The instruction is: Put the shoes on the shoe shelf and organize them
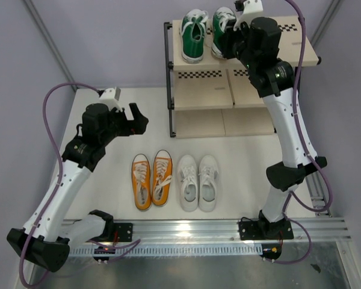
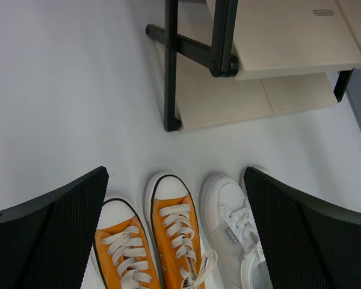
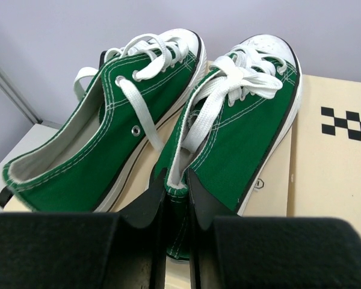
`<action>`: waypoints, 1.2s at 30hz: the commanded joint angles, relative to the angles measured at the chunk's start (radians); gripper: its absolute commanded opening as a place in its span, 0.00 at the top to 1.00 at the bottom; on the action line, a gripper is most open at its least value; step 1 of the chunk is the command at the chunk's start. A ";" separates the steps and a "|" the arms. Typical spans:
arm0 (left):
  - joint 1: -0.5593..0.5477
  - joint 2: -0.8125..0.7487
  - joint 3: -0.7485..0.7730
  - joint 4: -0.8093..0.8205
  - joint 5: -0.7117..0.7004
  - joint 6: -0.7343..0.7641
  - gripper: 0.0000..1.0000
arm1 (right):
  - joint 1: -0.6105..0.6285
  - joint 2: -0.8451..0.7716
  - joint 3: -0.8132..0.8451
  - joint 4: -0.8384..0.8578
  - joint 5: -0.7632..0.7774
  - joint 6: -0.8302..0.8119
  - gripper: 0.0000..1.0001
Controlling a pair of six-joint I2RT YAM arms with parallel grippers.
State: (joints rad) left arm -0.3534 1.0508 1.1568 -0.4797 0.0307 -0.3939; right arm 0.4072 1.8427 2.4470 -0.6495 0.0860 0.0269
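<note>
The right end effector [image 3: 179, 208] is clenching on the right green shoe [image 3: 253, 132], its two fingers pinching a green fabric wall of the shoe near the heel end, with white laces lying loose over the tongue just ahead of them. That shoe is sitting on the top board of the shoe shelf [image 1: 305, 51], toe pointing toward the back wall, and the left green shoe [image 3: 108, 132] is lying just beside it on the same board, a small gap away from it. A black-and-white checkered strip [image 3: 348, 123] is showing on the bare board to the right of the pair. The two lower boards of the shelf are carrying no shoes. On the white tabletop [image 1: 240, 156] in front of the shelf, the orange pair [image 1: 161, 174] and the white pair [image 1: 189, 180] are standing side by side, toes facing the shelf, the white pair on the right and near the orange one. The left end effector [image 2: 174, 180] is hanging released above the tabletop, its fingers spread wide and gripping nothing, looking down over the toe caps of the orange pair and one white shoe
</note>
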 commanded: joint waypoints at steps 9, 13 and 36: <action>-0.002 -0.009 0.011 0.044 0.041 -0.031 0.01 | 0.033 -0.082 -0.037 0.008 -0.057 -0.082 0.96; -0.002 -0.011 0.014 0.046 0.038 -0.030 0.01 | 0.039 -0.068 -0.049 0.019 -0.115 -0.111 0.96; -0.004 0.072 0.133 0.125 0.069 -0.040 0.01 | 0.071 -0.045 -0.014 -0.012 -0.098 -0.055 0.31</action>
State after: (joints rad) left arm -0.3534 1.1122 1.2358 -0.4240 0.0784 -0.4202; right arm 0.4656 1.8065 2.3936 -0.6643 0.0124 -0.0299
